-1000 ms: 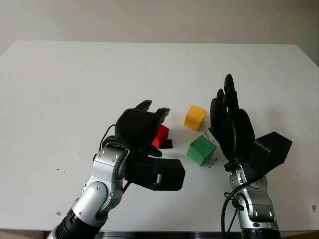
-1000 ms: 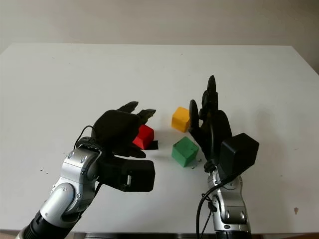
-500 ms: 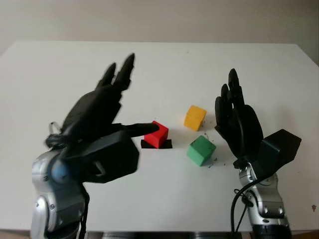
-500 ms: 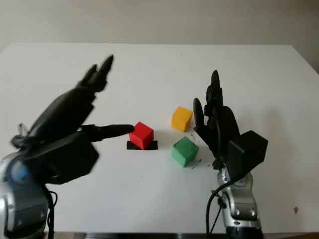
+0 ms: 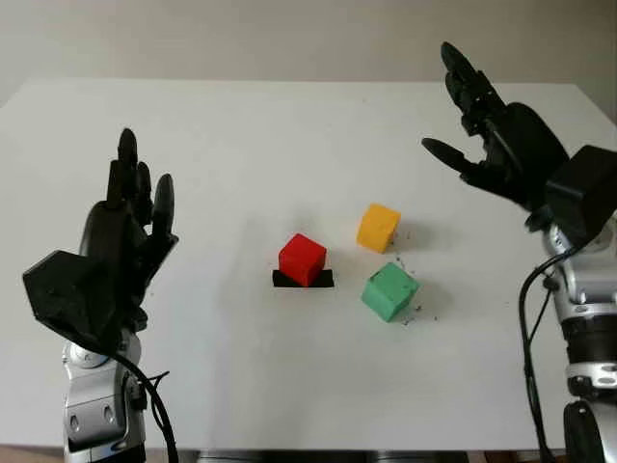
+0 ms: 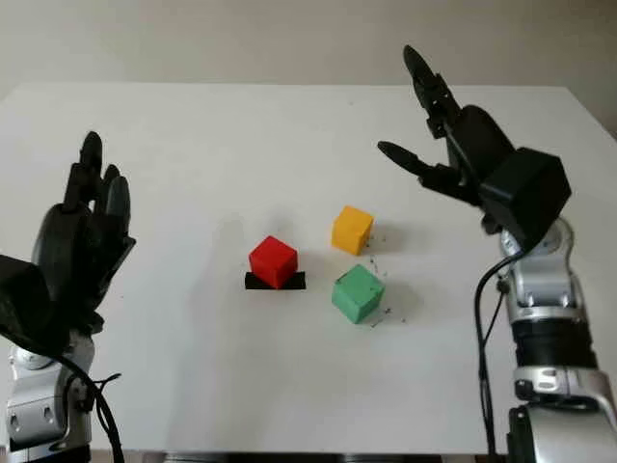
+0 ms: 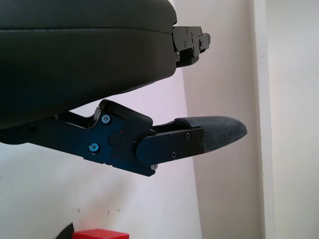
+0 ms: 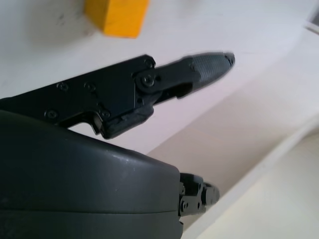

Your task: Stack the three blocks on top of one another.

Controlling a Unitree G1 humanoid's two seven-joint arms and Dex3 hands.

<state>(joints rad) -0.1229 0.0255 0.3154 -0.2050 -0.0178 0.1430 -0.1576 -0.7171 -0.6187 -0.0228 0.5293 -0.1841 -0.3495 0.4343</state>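
Three blocks sit apart mid-counter [image 5: 193,125], none stacked: red block [image 5: 302,258] on a black patch [image 5: 323,280], yellow block [image 5: 377,228] & green block [image 5: 389,291] to its right. Left hand [image 5: 123,236] raised at left, open, w/ nothing held. Right hand [image 5: 496,135] raised far right, open, empty.

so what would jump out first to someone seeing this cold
Three bright blocks sit unstacked mid-table: the red block on a black patch, the yellow block behind and to its right, the green block nearest. The black left hand and right hand are raised open at either side.
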